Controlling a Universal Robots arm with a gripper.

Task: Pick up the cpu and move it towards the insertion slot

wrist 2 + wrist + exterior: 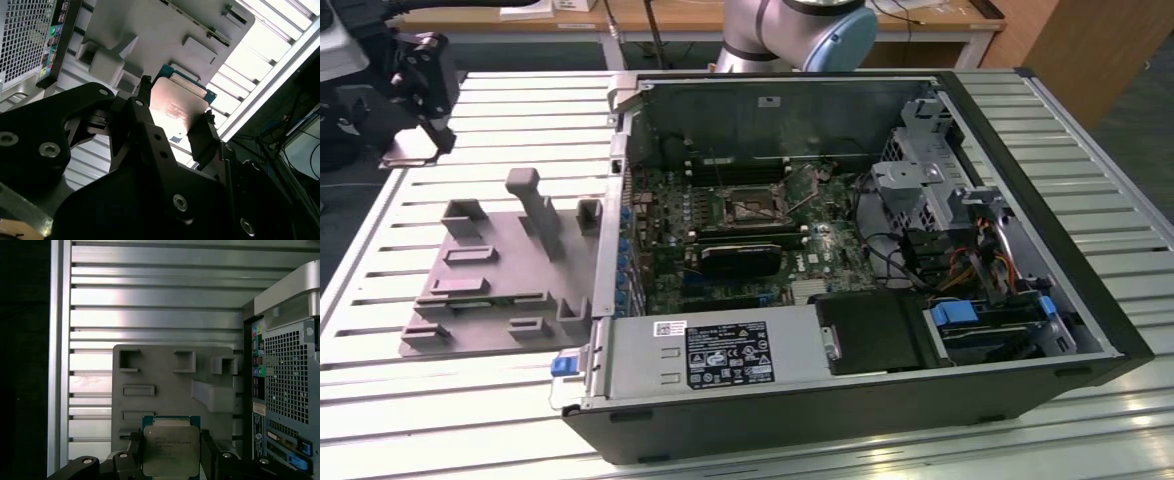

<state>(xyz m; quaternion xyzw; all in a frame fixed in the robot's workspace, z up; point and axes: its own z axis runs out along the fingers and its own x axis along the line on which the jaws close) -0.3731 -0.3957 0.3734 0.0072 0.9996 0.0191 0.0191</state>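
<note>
Fingers (207, 455) are closed on two opposite edges of the cpu (171, 450), open only to the chip's width, and they hold nothing else. In both wrist views you see the chip held over the near edge of the gray fixture (165, 375). It looks lifted clear of the fixture's pockets, though you cannot confirm the gap.

Step in hand, by my reading: pick-up is done and the carry is not yet done. The insertion slot (750, 207) sits on the board inside the open case (854, 250), on the far side of the case wall from the fixture. Getting there calls for enough height to clear that wall, with the chip kept level.

Orientation: the cpu lies flat, with its silver lid facing the first wrist camera. A teal board edge shows on the fixture side. Its sides run square to the fixture's edges. The chip is square, so it has no real long axis.
</note>
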